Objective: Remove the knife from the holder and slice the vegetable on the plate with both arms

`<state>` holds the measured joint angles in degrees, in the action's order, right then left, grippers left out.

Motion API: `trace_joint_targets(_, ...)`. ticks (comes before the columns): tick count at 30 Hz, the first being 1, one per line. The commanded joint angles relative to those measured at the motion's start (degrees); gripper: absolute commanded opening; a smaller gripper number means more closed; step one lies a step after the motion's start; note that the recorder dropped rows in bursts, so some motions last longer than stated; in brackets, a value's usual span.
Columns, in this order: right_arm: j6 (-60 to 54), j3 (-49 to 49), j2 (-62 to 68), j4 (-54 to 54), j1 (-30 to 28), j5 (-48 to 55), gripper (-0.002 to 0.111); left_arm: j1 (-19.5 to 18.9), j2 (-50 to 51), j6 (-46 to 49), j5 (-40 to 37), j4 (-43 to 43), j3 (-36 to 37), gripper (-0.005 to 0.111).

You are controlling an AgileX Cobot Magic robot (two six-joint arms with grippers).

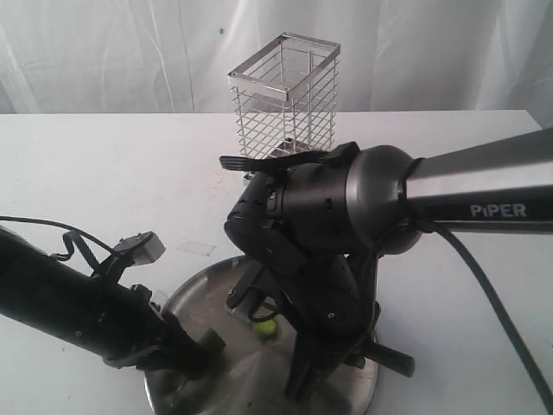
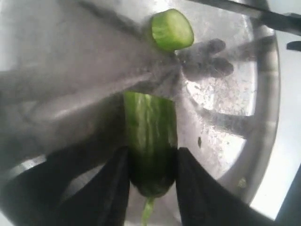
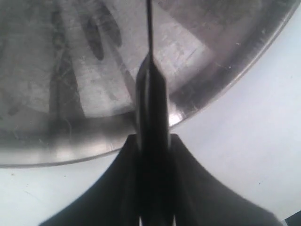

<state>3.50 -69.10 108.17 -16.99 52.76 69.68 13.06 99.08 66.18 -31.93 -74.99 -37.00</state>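
**Plate in Front, Holder Behind**

The holder [image 1: 283, 95] stands upright on the table [image 1: 86, 173], behind the plate [image 1: 251, 380], which sits in the foreground. The vegetable [image 2: 150, 132] lies on the plate, clamped near its stem end between the jaws of the left gripper [image 2: 150, 162], which reaches in from the left. A cut slice [image 2: 171, 29] lies on the plate just beyond the vegetable's cut end, apart from it. From the right, the right gripper [image 3: 153, 150] grips the knife [image 3: 151, 108] by its handle, with the blade out over the plate.

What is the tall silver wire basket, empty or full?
Empty: the wire basket shows only bars; the right end effector grips the slim black knife.
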Motion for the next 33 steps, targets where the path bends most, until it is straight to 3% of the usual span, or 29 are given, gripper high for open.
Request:
trace_joint_targets(1, 0.31, -0.32, -1.6, -0.27, -0.31, 0.28, 0.0, 0.41, 1.24, -0.25, 0.42, -2.53, 0.47, 0.034)
trace_joint_targets(11, 0.79, -0.32, -5.16, 4.96, -0.21, 0.28, 0.0, 0.41, 1.53, 4.74, -1.25, -10.06, -0.44, 0.065)
trace_joint_targets(16, 0.79, -0.1, -5.25, 9.67, -0.13, 0.28, 0.0, 0.3, 1.39, 4.25, -3.9, -9.1, -2.19, 0.066)
trace_joint_targets(19, 0.22, -0.12, -5.25, 12.55, -0.13, 0.28, 0.0, 0.06, -0.21, 2.8, -1.38, -6.66, -2.56, 0.066)
trace_joint_targets(25, -0.44, -0.12, -5.25, 14.63, -0.13, 0.07, 0.0, -3.51, -5.07, -0.59, 0.9, -2.84, -2.56, 0.066)
trace_joint_targets(27, -0.73, -0.12, -5.25, 16.99, 0.38, -0.48, 0.0, -6.32, -7.35, -2.02, 1.16, -1.57, -2.56, 0.066)
trace_joint_targets(33, 0.06, 0.57, -5.25, 16.99, 3.18, -4.22, 0.0, -7.21, -8.26, -2.28, 0.47, -1.8, -2.56, 0.066)
